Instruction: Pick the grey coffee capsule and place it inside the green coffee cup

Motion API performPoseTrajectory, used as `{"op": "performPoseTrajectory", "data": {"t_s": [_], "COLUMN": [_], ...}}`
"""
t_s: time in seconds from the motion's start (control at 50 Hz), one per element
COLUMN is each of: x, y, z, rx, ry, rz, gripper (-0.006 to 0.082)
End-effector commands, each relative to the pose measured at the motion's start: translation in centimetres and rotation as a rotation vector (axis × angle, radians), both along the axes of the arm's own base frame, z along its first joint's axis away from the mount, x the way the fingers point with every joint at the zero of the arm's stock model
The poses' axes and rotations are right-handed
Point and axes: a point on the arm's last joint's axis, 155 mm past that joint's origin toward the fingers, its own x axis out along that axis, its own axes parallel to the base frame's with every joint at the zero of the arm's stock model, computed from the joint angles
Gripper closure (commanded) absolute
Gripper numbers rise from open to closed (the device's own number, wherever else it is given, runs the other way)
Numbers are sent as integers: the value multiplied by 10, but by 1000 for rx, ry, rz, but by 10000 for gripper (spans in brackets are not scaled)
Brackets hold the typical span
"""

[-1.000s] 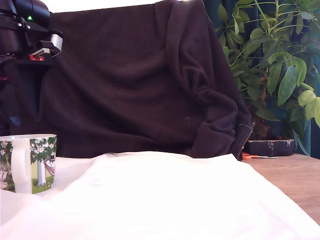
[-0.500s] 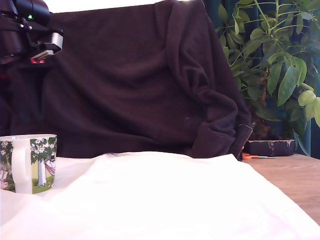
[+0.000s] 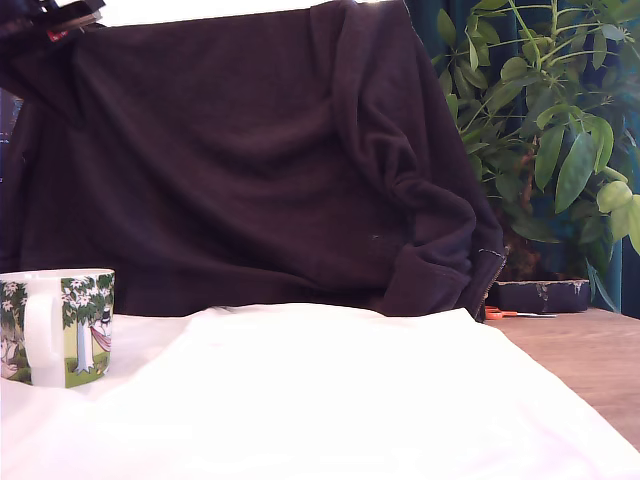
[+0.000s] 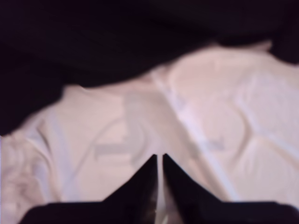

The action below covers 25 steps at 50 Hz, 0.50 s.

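The green coffee cup (image 3: 62, 326), a white mug printed with green trees and a white handle, stands on the white cloth at the exterior view's far left. Its inside does not show from this angle. The grey coffee capsule is not visible in either view. Only a sliver of my arm (image 3: 52, 14) shows, at the exterior view's top left corner, high above the mug. In the wrist view my gripper (image 4: 159, 157) hangs over bare white cloth (image 4: 210, 116), its two dark fingers nearly touching with nothing between them.
A dark fabric (image 3: 280, 160) drapes the left and centre of the backdrop behind the table. A leafy plant (image 3: 550, 110) stands at the exterior view's right, above a dark plant pot and orange-handled scissors (image 3: 515, 313) on the bare wooden tabletop (image 3: 590, 360).
My arm has risen from above the mug and almost left the exterior view at the top left. The mug has not moved.
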Motion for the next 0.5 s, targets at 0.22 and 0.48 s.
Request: {"op": "performPoseTrajectory", "data": {"t_s": [0.22, 0.48], "x": [-7, -18], "y": [11, 22], "z": [-12, -22], "rx": [-50, -53], "ry": [-102, -250], "rz": [59, 108], "gripper": [783, 783]}}
